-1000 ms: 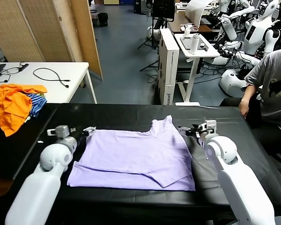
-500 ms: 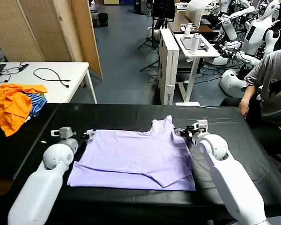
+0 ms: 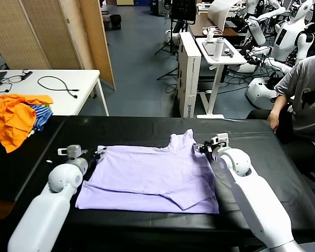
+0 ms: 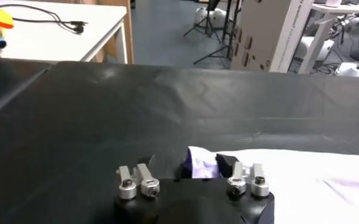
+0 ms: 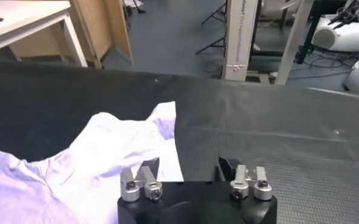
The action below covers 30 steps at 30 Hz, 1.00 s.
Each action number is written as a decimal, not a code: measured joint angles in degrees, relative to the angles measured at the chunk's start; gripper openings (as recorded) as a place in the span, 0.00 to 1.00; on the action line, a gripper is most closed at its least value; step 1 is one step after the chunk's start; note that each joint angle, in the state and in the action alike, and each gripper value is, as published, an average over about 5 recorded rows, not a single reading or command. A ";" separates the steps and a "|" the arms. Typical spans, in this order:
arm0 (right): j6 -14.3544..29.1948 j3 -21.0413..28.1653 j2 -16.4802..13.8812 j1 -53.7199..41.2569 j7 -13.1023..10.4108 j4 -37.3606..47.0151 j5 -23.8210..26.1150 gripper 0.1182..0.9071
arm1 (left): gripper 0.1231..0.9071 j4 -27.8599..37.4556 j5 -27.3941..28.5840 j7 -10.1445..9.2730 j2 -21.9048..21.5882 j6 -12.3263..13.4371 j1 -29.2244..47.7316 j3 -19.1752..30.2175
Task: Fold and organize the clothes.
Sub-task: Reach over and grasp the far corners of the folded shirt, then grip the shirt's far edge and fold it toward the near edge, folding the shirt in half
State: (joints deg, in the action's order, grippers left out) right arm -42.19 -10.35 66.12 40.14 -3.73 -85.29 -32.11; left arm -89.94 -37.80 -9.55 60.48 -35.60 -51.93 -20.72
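Note:
The clothes, one pale lavender T-shirt [image 3: 152, 176], lie flat on the black table [image 3: 252, 136], with the neck to the right and a fold along the near edge. My left gripper [image 3: 98, 154] is low at the shirt's far left corner. In the left wrist view it [image 4: 188, 163] is open, and that corner of the shirt [image 4: 201, 164] stands between its fingers. My right gripper [image 3: 202, 148] is at the far right shoulder. In the right wrist view it [image 5: 189, 165] is open astride the shirt's edge [image 5: 161, 137]: one finger over cloth, the other over bare table.
A heap of orange and blue-striped garments [image 3: 16, 118] lies at the table's far left. Behind it stands a white table [image 3: 68, 79] with a black cable [image 3: 55, 84]. A seated person [image 3: 304, 100] is close to the table's far right corner.
Both arms have come down at the far edge. The left gripper has reached the shirt's left corner and the right gripper its right shoulder.

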 joint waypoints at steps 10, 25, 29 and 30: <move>0.07 1.43 0.60 -1.54 0.96 2.11 0.71 0.35 | 0.50 -0.18 0.90 1.09 -0.27 0.05 -0.33 0.22; 0.16 0.61 0.48 -0.28 1.29 1.37 0.29 0.03 | 0.12 -0.64 1.10 1.29 -0.31 0.42 -0.47 0.36; 2.22 -0.10 0.31 0.60 1.40 0.32 -0.66 0.03 | 0.08 -1.24 1.46 1.31 -0.18 1.65 -0.87 -0.23; 3.08 -0.27 0.27 0.81 1.43 0.07 -0.85 0.03 | 0.06 -1.46 1.53 1.32 -0.15 2.00 -1.03 -0.44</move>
State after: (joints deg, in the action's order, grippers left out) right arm -39.11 -10.62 66.39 40.95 -2.30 -85.22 -32.96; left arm -91.40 -36.28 -8.23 60.33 -33.60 -52.96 -21.16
